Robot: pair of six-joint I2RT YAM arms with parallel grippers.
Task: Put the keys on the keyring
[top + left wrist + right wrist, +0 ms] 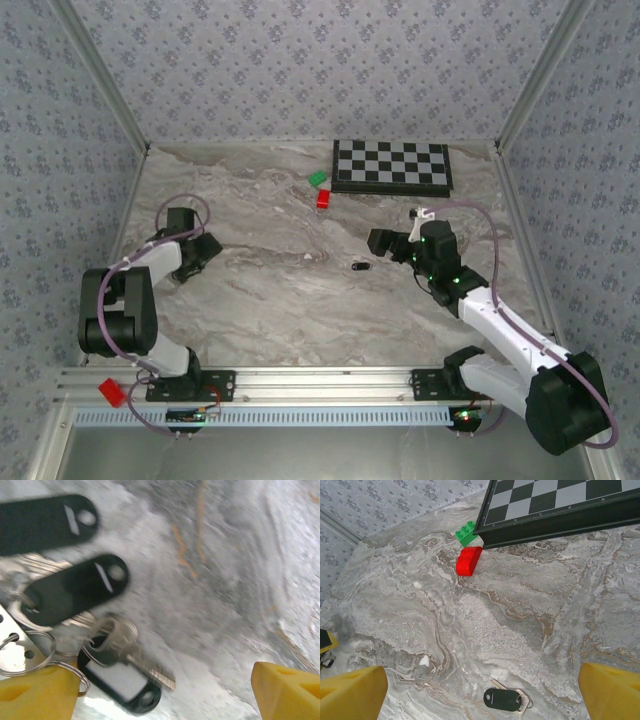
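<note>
The keys [75,587] come first: a bunch of black oval heads fanned out, silvery blades tucked under. The bunch sits off to one side of the left gripper [160,700], not between the jaws. It crowds against one yellow pad [35,695] and spreads away beyond it. A thin wire keyring [85,681] lies right at that pad's tip. The picture is smeared, so I can't say whether it touches. One key with a white label window points its blade in toward the gap. The left jaws are spread wide with nothing gripped.

Over to the right gripper [482,680], and a lone key [502,699] lies squarely between its jaws. Its long axis runs across from pad to pad, black head at one end and a small ring at the other. These jaws are released too, wide, with clear space either side of the key. The right arm is plainly the nearer one for this key. I'd judge the wrist needs a turn so the pads close across the key's narrow width.

Beyond the jaws, a red block [469,561] and a green block [466,532] sit by the checkerboard [555,502] corner. They are well apart from the key on the marbled table [530,610].
</note>
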